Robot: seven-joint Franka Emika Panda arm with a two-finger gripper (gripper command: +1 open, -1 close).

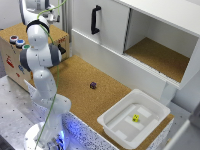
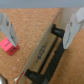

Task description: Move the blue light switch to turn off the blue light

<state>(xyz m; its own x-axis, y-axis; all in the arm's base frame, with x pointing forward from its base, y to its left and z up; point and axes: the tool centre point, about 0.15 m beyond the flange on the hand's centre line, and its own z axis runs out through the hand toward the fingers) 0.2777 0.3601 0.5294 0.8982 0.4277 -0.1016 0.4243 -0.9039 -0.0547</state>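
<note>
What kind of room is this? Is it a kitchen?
Probably a robot test lab, not a real kitchen. A white robot arm stands on a metal plate with holes, beside a cork-topped counter with a plain white cabinet and a box of coloured buttons.

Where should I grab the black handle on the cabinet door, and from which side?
Grip the black handle mid-bar, approaching the door face head-on with jaws straddling the bar: it stands clear of the door between its two end mounts.
</note>
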